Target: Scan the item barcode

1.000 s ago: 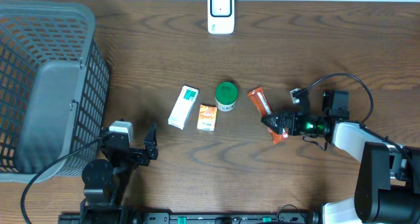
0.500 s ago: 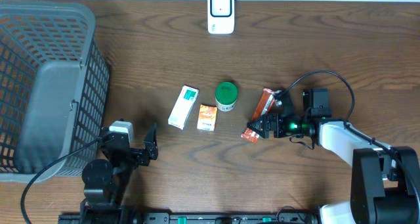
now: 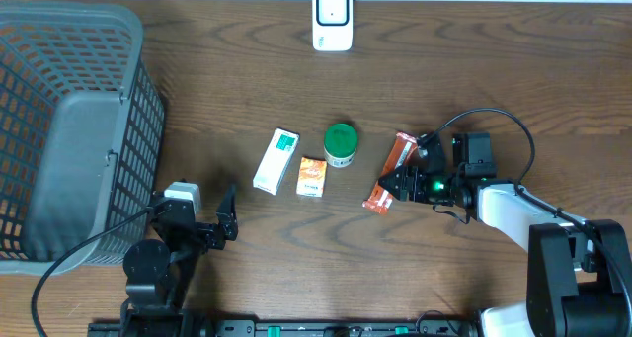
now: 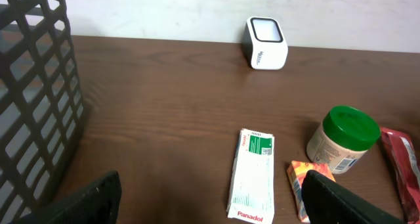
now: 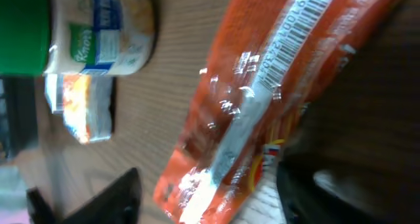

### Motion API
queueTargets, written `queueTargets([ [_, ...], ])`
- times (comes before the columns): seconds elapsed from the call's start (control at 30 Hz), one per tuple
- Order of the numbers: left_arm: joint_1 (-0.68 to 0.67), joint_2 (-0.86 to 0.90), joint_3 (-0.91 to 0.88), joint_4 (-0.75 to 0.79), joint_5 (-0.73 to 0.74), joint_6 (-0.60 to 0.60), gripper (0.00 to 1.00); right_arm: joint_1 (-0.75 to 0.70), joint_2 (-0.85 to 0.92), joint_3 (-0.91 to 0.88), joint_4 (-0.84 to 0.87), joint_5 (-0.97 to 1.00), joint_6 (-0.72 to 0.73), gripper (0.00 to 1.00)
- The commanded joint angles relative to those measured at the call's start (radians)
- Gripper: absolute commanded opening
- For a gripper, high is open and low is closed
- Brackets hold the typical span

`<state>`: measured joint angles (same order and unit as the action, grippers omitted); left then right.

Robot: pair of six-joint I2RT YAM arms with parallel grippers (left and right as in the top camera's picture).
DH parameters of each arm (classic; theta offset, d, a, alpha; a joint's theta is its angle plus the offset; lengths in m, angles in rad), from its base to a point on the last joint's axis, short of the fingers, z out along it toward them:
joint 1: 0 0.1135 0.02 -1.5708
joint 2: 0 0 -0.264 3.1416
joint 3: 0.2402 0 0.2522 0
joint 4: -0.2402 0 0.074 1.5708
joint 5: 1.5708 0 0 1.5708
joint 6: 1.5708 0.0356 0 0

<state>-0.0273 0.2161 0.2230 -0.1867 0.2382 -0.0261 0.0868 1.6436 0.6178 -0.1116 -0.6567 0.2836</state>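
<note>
My right fingers [image 5: 108, 201] sit on either side of the near end of the orange packet [image 3: 388, 172]. The packet lies on the surface [image 3: 494, 70] right of its middle, with its barcode facing up. The fingers are not yet pinching it. My left fingers [image 4: 92, 198] stand wide apart near the front edge, holding nothing. The scanner [image 3: 333, 18] sits at the far edge, well apart from the packet. A green-lidded jar [image 3: 341, 144] stands just beside the packet.

Wooden table [image 3: 217, 90] bears basket [image 3: 74, 19], scanner [image 3: 333, 19], box [image 3: 276, 160], jar [image 3: 341, 144], carton [image 3: 312, 176], packet [image 3: 391, 167].
</note>
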Motion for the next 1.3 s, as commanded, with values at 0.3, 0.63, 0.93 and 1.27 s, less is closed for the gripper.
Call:
queueTargets([
  [0.3, 0.003, -0.003, -0.003, 0.0, 0.012, -0.002, 0.87, 0.006, 0.154, -0.064, 0.061, 0.291, 0.062, 0.01],
  [0.63, 0.003, -0.003, -0.003, 0.0, 0.012, -0.002, 0.87, 0.007, -0.153, -0.058, -0.083, 0.221, -0.078, 0.01],
  [0.93, 0.003, -0.003, -0.003, 0.0, 0.012, -0.002, 0.87, 0.101, -0.399, -0.058, -0.309, 0.159, -0.306, 0.01],
  [1.27, 0.003, -0.003, -0.003, 0.0, 0.012, -0.002, 0.87, 0.143, -0.36, -0.058, -0.337, 0.25, -0.27, 0.66],
])
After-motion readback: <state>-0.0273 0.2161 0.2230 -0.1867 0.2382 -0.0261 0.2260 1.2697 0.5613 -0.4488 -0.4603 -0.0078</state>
